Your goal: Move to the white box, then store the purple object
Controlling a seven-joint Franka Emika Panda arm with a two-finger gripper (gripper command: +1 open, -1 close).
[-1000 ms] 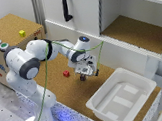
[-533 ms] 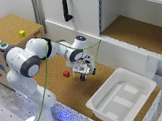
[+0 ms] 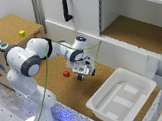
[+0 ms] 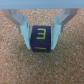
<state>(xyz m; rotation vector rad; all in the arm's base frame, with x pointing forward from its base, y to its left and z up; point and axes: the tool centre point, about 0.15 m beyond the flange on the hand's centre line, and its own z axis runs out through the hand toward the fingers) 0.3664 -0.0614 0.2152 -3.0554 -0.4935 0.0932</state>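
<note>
Barely any shift since half a sec ago: gripper (image 4: 42,39) w/ fingers (image 4: 24,31) closed onto tiny dark purple block (image 4: 41,41), over cork floor, short of shallow white plastic tub (image 3: 122,98). Looks light, rigid; flat sides grip fine.

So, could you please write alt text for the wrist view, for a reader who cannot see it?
A dark purple block with a yellow mark on its face sits between the two light fingers of the gripper, close on both sides. Beneath them lies a speckled brown cork surface.
</note>
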